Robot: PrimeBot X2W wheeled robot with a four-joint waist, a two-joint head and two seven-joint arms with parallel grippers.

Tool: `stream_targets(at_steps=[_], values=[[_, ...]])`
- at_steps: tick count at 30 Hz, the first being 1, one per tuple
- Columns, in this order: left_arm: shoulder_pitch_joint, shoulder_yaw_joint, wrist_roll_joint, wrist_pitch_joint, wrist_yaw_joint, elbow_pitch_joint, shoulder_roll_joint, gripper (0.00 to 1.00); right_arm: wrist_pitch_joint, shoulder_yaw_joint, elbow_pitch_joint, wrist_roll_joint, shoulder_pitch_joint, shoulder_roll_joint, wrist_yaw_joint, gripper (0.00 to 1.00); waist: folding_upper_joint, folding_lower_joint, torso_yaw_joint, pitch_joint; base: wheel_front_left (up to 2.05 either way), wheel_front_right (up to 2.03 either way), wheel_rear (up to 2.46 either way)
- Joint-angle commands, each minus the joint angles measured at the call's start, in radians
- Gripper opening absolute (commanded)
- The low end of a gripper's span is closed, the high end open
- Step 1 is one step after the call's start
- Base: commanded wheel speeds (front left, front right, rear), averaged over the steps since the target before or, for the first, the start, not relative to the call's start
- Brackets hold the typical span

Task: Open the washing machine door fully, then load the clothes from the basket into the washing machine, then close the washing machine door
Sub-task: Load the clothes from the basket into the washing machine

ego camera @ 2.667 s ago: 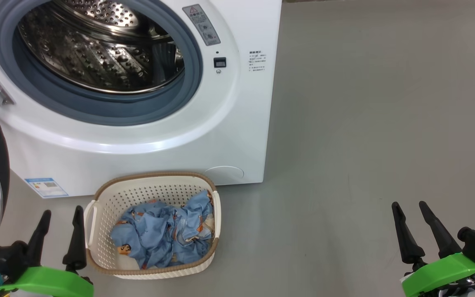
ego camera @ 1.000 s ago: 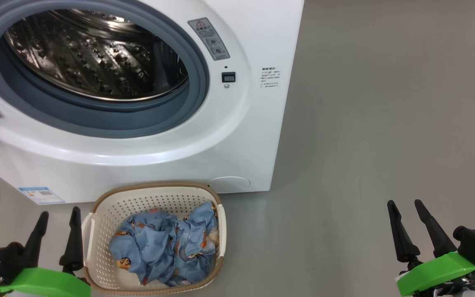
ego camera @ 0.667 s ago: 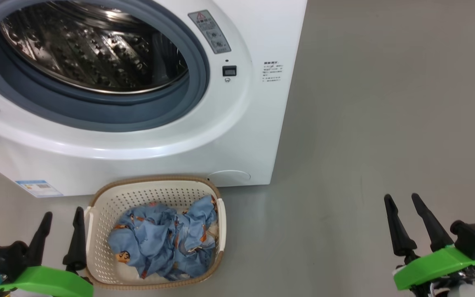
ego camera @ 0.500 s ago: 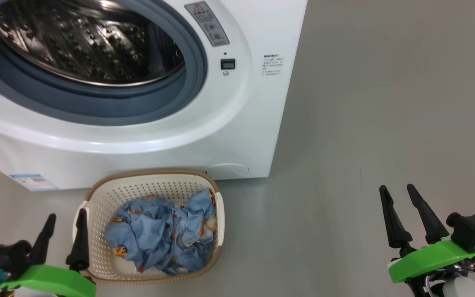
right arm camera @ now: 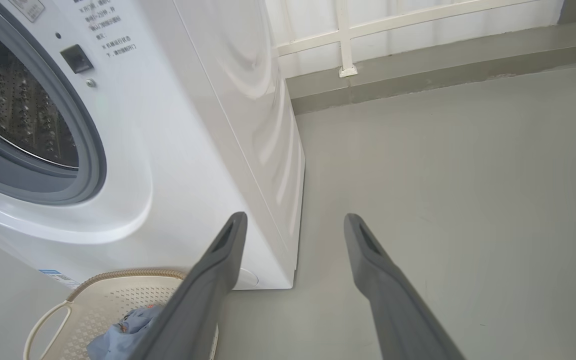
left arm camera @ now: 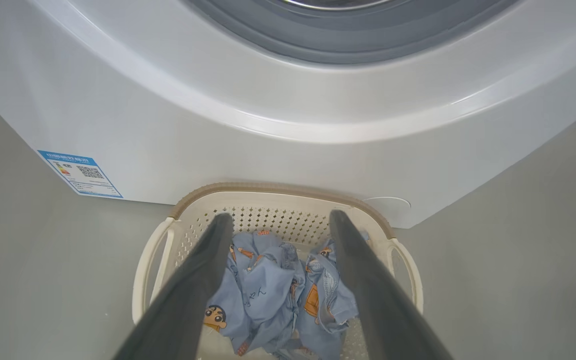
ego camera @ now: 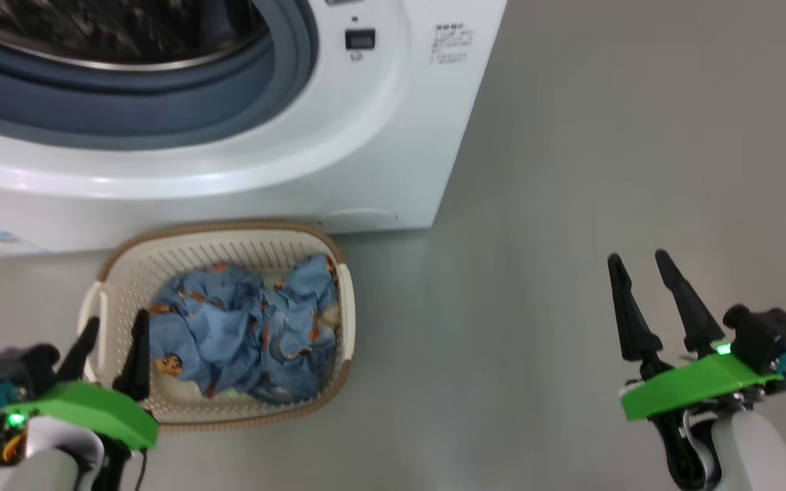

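We face the big white front-loading washing machine (ego camera: 243, 164), its grey-blue rubber gasket (ego camera: 161, 116) uncovered, standing on the grey floor (ego camera: 570, 170). Just in front of it sits the cream perforated plastic basket (ego camera: 222, 235) with a brown woven-look rim, holding the crumpled light-blue printed clothes (ego camera: 243, 334). Our left gripper (ego camera: 118, 318) hangs at the basket's left edge, fingers spread and empty. Our right gripper (ego camera: 636, 257) hovers over the floor, well apart from the basket, likewise spread and empty.
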Motion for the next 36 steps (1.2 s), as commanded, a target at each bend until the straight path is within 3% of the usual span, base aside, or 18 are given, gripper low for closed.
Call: stream_targets(at_steps=[1,18,36], values=[[-0.046,0.016,-0.017,-0.006,-0.002,0.008,0.048,1.0,-0.012,0.029,-0.031,-0.012,-0.027,0.006,0.002,1.0,-0.0001,0.0,-0.017,0.092,0.0,0.0,0.0],[-0.347,-0.268,-0.221,-0.006,-0.002,0.267,0.168,1.0,-0.012,0.064,-0.083,-0.047,-0.161,0.061,0.002,1.0,-0.0001,0.0,-0.074,0.36,0.0,0.0,0.0],[-0.527,-0.555,-0.408,-0.006,-0.002,0.364,0.242,1.0,-0.012,0.094,-0.093,-0.023,-0.214,0.068,0.002,1.0,-0.0001,0.0,-0.092,0.498,0.0,0.0,0.0]])
